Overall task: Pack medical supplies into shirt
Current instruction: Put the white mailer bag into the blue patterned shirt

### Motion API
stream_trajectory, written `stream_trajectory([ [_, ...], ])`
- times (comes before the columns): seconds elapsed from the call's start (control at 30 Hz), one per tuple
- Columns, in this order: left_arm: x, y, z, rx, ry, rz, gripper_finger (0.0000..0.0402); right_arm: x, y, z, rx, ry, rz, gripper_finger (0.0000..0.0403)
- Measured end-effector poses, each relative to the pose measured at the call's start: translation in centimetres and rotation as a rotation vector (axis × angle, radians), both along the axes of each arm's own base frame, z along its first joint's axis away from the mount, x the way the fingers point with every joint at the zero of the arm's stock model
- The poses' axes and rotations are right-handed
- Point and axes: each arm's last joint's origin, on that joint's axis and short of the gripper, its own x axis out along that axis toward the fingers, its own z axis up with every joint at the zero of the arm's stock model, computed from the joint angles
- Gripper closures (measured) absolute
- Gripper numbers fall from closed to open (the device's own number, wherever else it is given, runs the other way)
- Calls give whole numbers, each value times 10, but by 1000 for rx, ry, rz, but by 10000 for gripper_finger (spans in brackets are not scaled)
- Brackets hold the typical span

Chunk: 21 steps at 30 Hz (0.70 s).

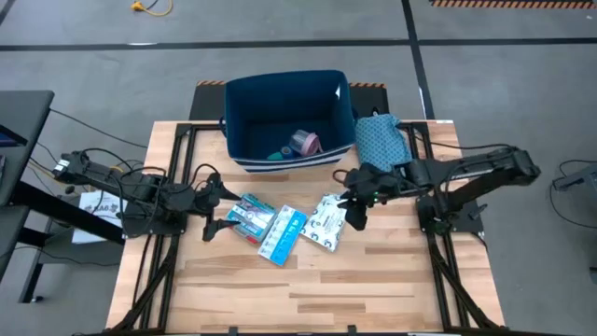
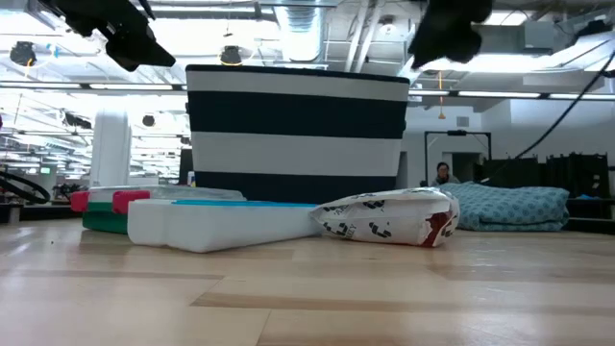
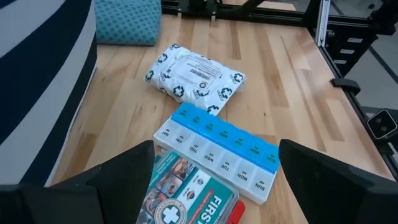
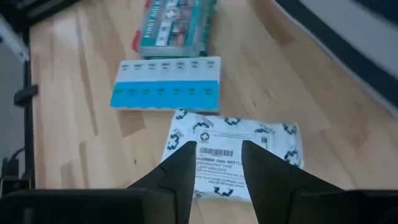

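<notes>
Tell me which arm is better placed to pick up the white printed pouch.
The right: its gripper hovers directly above the white printed pouch, fingers nearly closed. The left gripper sits by the teal first-aid box.

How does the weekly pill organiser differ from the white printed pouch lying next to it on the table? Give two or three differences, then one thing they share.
The pill organiser is a rigid, flat, compartmented box, blue and white with day labels; the white printed pouch is a soft, puffy bag with dark emblems and a barcode label. The right gripper hovers over the pouch; the left gripper, fingers open, faces the organiser. Both lie on the wooden table, outside the blue bin.
</notes>
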Motion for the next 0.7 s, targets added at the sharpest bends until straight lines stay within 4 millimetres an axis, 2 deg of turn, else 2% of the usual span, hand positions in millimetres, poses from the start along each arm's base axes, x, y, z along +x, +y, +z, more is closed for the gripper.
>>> stream_trajectory([
  [0.17,1,0,3,-7,-29,3,68,-7,-9,-46,44,97,-126,280],
  [0.23,2,0,4,-11,-48,7,68,-7,-14,-59,29,141,-173,275],
  [0.4,2,0,5,-13,-54,9,68,3,-23,-77,11,196,-208,245],
  [0.7,2,-1,5,-8,-53,0,68,15,-28,-105,14,313,-151,151],
])
